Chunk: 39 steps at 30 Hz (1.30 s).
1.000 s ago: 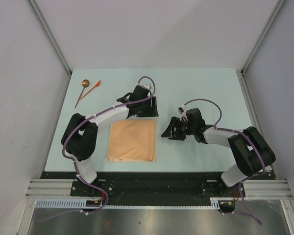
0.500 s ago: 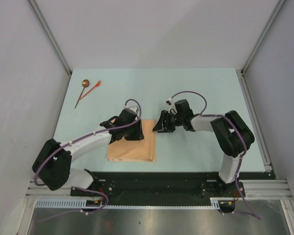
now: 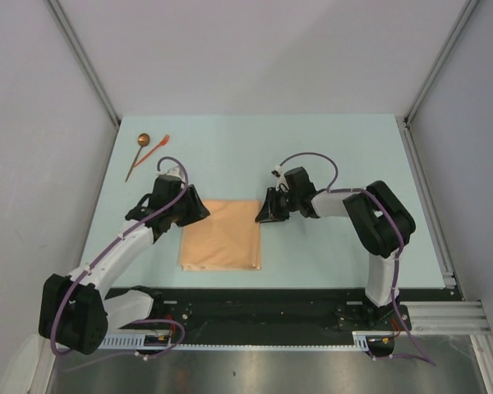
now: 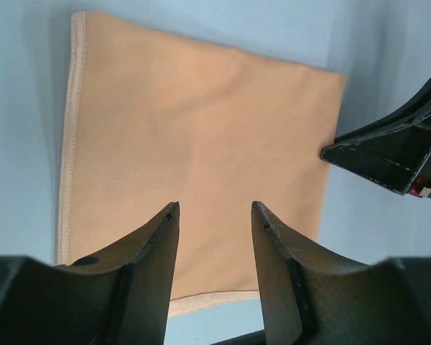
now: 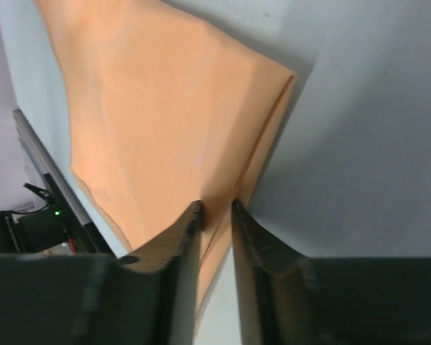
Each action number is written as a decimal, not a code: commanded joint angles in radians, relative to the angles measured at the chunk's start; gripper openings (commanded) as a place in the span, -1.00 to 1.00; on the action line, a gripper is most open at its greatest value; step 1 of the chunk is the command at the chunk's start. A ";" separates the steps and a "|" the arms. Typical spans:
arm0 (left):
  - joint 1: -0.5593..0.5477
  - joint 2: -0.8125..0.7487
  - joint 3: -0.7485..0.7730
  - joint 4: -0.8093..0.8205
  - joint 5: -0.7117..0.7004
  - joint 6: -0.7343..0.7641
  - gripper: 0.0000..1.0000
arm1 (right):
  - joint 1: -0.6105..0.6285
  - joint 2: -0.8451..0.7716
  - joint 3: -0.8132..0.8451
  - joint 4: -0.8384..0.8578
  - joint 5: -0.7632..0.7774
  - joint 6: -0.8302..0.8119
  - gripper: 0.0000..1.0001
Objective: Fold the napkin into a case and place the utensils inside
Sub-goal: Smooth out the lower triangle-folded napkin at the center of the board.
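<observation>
Tan-orange cloth is your main thing here. The napkin (image 3: 222, 235) lies flat on the pale blue bench (image 3: 337, 156), a little left of centre and toward the lower edge of the overhead frame. It is a broad square, not yet a narrow case, and the left wrist view shows a paler hem along its left and bottom edges.

Your left fingers (image 3: 193, 212) sit at the napkin's upper left corner in the overhead frame. From the left wrist camera these fingers (image 4: 158, 244) stand clearly apart, with the cloth showing in the gap and nothing between them. Their tips are above the cloth and do not touch it.

Your right fingers (image 3: 265, 215) are at the napkin's upper right corner in the overhead frame. In the left wrist view their dark tip meets the cloth's right edge at mid-height. From the right wrist camera these fingers (image 5: 183, 244) stand close together, with only a narrow gap, and the napkin's layered edge runs down into that gap. You cannot tell whether they pinch the cloth or merely straddle it.

Both utensils lie in the upper left of the overhead frame, well apart from the napkin and bare on the bench. The spoon (image 3: 136, 158) has its round coppery bowl uppermost and its thin dark handle slants down to the left. The orange-red fork (image 3: 158, 148) lies just to its right, slanted the same way.
</observation>
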 commanded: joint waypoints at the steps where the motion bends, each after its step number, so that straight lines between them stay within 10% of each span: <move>1: 0.018 -0.015 -0.030 0.027 0.033 -0.002 -0.01 | -0.047 0.032 0.027 -0.063 0.080 -0.073 -0.54; 10: 0.056 0.038 -0.077 0.044 0.030 -0.019 0.32 | -0.116 0.066 0.100 -0.138 0.055 -0.160 -0.71; 26: 0.243 0.147 0.053 0.087 0.177 -0.067 0.42 | 0.161 -0.256 -0.005 -0.361 0.241 -0.121 0.56; 39: 0.243 0.013 -0.011 0.059 0.237 -0.045 0.41 | 0.286 -0.334 -0.317 0.041 0.160 0.248 0.36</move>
